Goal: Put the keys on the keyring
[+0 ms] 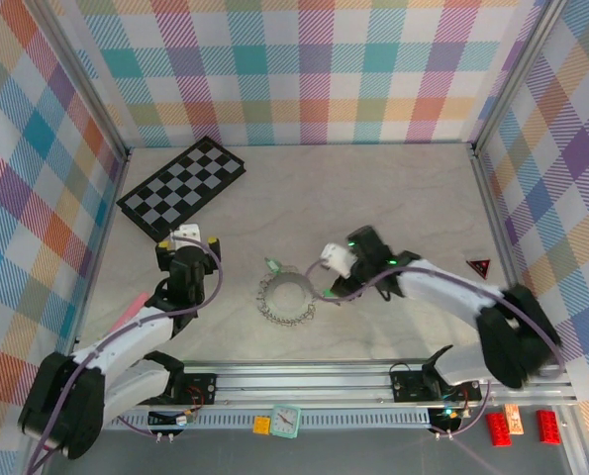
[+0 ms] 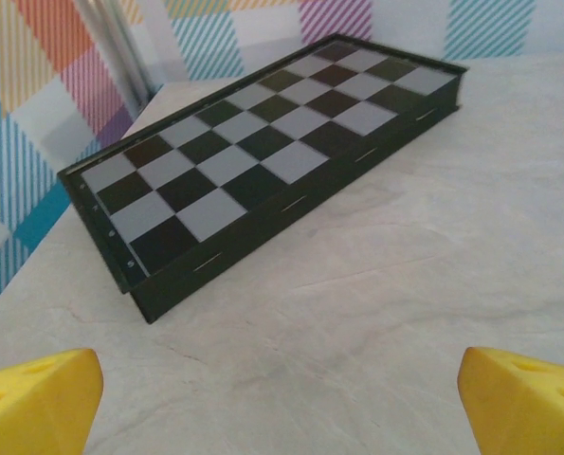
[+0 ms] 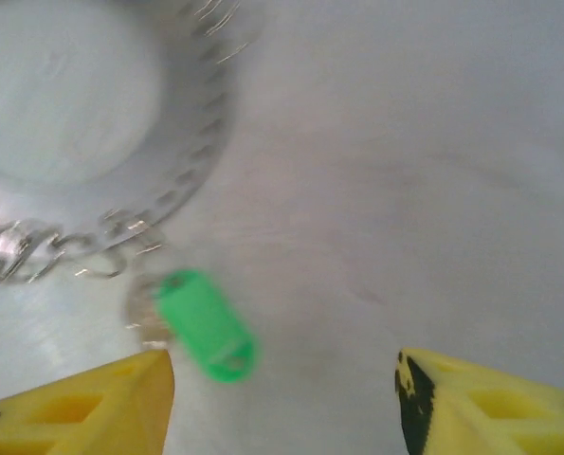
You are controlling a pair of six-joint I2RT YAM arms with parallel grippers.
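Observation:
The keyring, a large grey ring with a beaded chain rim, lies flat in the middle of the table. One key with a green tag lies at its far left rim. A second key, blurred, with a green tag, lies just outside the keyring's rim, close to the left finger of my right gripper. That gripper is open just right of the ring, with nothing clamped between its fingers. My left gripper is open over bare table, left of the ring.
A folded black chessboard lies at the back left, just ahead of my left gripper. A red triangle sits at the right wall. A small clock and red bricks lie beyond the front rail.

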